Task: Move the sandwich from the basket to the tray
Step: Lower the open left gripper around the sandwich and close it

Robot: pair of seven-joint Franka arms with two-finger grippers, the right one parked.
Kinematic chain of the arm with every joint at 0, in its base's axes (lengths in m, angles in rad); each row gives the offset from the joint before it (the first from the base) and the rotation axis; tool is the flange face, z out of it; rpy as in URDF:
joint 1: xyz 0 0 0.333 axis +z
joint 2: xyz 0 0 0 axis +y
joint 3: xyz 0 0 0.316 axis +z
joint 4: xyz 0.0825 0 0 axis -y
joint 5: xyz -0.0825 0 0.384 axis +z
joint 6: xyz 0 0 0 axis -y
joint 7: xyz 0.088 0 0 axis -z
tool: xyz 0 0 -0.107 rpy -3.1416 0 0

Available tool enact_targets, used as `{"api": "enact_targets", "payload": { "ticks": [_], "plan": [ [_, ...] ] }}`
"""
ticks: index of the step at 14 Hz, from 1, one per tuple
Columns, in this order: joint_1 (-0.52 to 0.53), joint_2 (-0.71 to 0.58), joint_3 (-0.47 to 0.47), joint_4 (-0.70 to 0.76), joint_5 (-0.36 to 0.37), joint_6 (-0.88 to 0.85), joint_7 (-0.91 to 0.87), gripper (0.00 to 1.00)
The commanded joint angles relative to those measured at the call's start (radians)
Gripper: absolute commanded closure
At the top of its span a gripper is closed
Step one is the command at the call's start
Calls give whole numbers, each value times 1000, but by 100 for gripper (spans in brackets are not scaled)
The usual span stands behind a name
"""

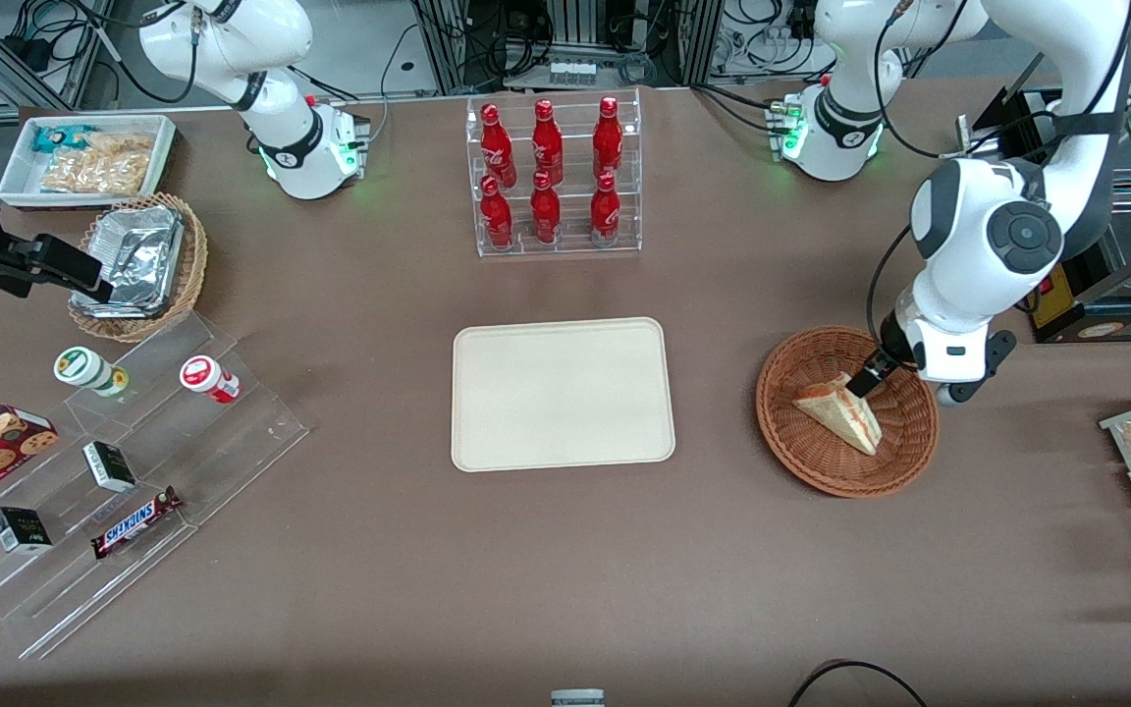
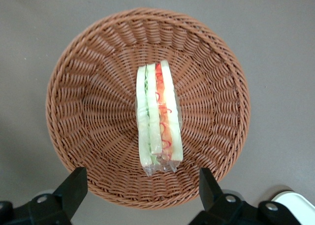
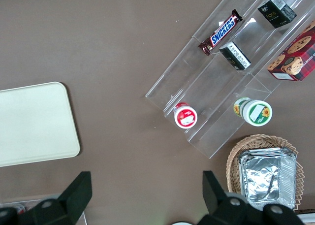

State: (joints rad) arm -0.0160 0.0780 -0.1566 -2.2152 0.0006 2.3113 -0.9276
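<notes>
— So where does the sandwich (image 2: 158, 117) lie?
— On its edge in the basket (image 2: 88, 77), toward the working arm's end from the bare tray (image 1: 563, 393).
— And the gripper (image 2: 142, 185)?
— Directly above, fingers (image 2: 74, 183) spread wide, one on each side of the wedge, touching nothing.

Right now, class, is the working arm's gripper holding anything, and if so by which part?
Nothing is held. The gripper is open above the basket, its fingers apart and clear of the sandwich lying in it.

Robot lab (cables (image 1: 575, 39), tabletop props).
</notes>
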Motion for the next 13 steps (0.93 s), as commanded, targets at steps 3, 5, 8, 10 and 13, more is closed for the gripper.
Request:
{"api": "enact_targets", "payload": {
  "ticks": [3,5,8,10,13],
  "plan": [
    [-19,86,2,-9,-11,115,-51,0],
    [-19,104,3,-17,-10,129,-51,0],
    [-18,143,3,-18,-11,165,-53,0],
    [-16,157,5,-18,-11,174,-53,0],
    [-15,175,8,-15,-11,184,-53,11]
  ]
}}
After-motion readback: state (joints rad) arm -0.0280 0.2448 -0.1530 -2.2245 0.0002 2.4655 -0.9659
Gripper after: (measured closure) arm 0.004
